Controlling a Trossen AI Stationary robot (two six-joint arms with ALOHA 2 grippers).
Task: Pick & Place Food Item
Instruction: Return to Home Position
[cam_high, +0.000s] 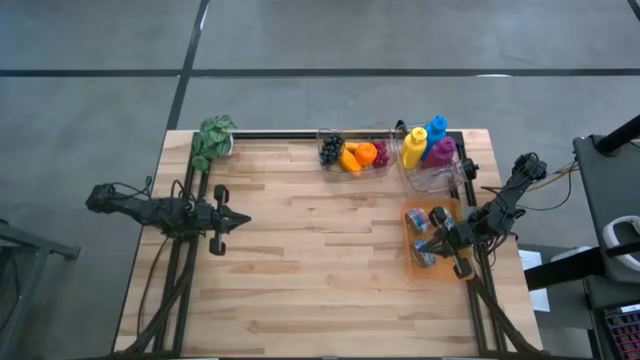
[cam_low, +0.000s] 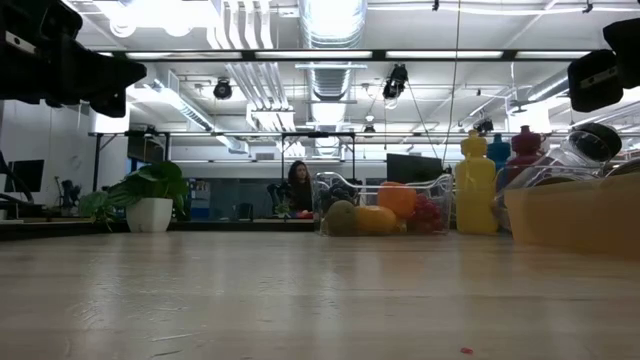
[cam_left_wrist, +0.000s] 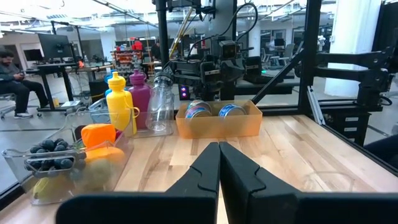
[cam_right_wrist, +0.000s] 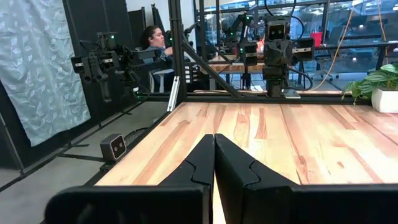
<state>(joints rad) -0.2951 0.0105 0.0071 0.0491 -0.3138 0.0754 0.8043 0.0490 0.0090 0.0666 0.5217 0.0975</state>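
Observation:
Food items lie in a clear tray (cam_high: 352, 133) at the table's far edge: dark grapes (cam_high: 331, 150), orange pieces (cam_high: 358, 156) and red grapes (cam_high: 381, 153). The left wrist view shows the same tray (cam_left_wrist: 18, 163) with the grapes (cam_left_wrist: 51, 154) and an orange piece (cam_left_wrist: 98, 135). My left gripper (cam_high: 247, 219) (cam_left_wrist: 219, 149) hovers shut and level over the table's left part, pointing toward the right edge. My right gripper (cam_high: 416, 243) (cam_right_wrist: 214, 140) is shut and hovers level above an orange bin (cam_high: 412, 262), pointing toward the left. Neither holds anything.
A clear bin with yellow, blue and magenta bottles (cam_high: 428, 146) stands at the far right. The orange bin (cam_left_wrist: 217, 124) holds cans (cam_left_wrist: 199, 111). A potted plant (cam_high: 213, 140) sits at the far left corner. Bare wood lies in the table's middle and near part (cam_high: 320, 280).

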